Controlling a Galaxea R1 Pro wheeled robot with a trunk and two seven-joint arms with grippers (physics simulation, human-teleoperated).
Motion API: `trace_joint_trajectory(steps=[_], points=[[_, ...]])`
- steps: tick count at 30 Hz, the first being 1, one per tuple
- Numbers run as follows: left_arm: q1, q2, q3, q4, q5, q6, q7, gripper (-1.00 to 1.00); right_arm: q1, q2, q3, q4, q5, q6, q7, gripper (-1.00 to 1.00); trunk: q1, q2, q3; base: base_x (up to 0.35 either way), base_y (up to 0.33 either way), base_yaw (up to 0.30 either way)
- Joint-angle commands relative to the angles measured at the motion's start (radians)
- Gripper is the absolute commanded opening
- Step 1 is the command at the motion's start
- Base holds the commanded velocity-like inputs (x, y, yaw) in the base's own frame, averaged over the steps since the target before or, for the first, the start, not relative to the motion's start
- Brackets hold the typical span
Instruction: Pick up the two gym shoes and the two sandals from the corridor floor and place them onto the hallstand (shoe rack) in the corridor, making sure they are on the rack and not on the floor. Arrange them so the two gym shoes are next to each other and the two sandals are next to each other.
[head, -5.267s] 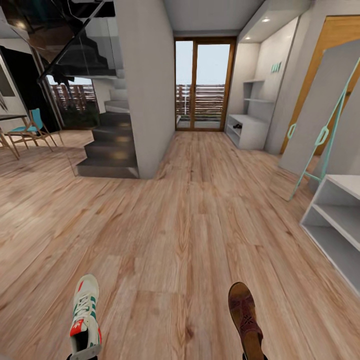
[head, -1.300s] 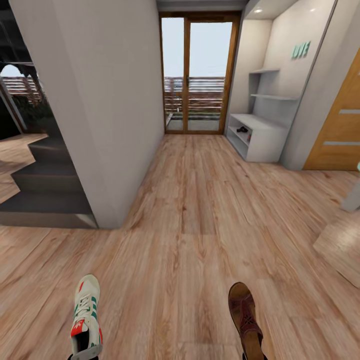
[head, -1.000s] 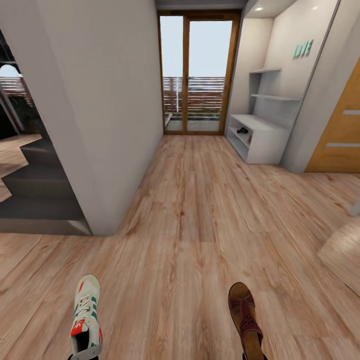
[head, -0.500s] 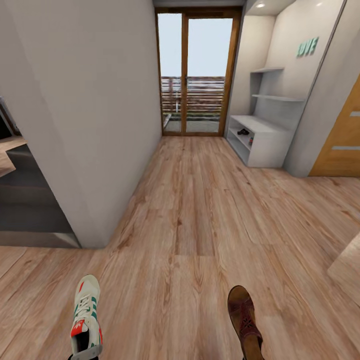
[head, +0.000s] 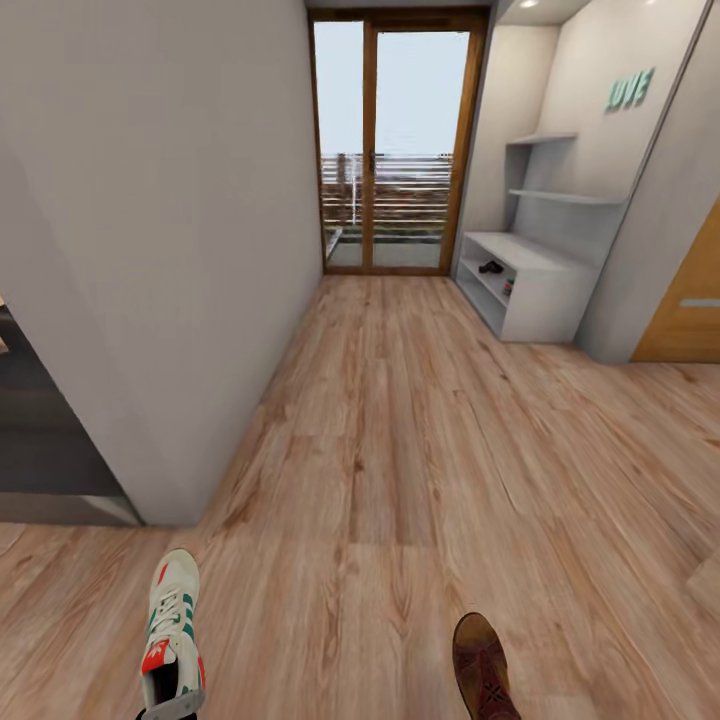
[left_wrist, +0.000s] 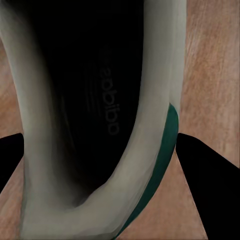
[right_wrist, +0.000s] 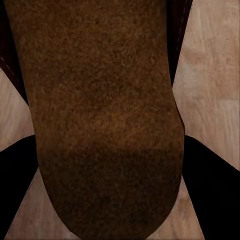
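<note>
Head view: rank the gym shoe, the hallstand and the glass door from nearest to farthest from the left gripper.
1. Gym shoe: held in the left gripper, at the picture's lower left.
2. Hallstand: down the corridor on the right wall.
3. Glass door: at the corridor's far end, just beyond the hallstand.

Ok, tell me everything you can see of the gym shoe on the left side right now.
The gym shoe is a cream lace-up sneaker with green side stripes and a red tongue label, its toe pointing ahead down the corridor. It sits low at the head view's left, above the wood floor, its heel cut off by the frame edge. The left wrist view looks into its dark opening, printed insole and cream collar with green trim, with dark fingers on either side, so the left gripper seems to hold it by the heel.
</note>
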Motion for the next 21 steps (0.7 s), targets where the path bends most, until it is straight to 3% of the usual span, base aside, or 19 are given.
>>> trace_joint_trajectory(steps=[1, 5, 10, 21], points=[[-0.001, 0.0, 0.005, 0.001, -0.011, -0.004, 0.003, -1.0, -0.001, 0.001, -0.004, 0.006, 0.011, -0.01, -0.005, -1.0, 0.0, 0.0, -0.001, 0.338, 0.0, 0.0], [-0.001, 0.0, 0.005, 0.001, -0.011, -0.004, 0.003, -1.0, -0.001, 0.001, -0.005, 0.018, 0.011, -0.049, -0.005, -1.0, 0.0, 0.0, -0.001, 0.338, 0.0, 0.0], [-0.001, 0.0, 0.005, 0.001, -0.011, -0.004, 0.003, -1.0, -0.001, 0.001, -0.004, 0.028, 0.012, -0.164, -0.005, -1.0, 0.0, 0.0, -0.001, 0.338, 0.0, 0.0], [-0.001, 0.0, 0.005, 0.001, -0.011, -0.004, 0.003, -1.0, -0.001, 0.0, -0.006, 0.062, 0.012, -0.182, -0.005, -1.0, 0.0, 0.0, -0.001, 0.338, 0.0, 0.0]])
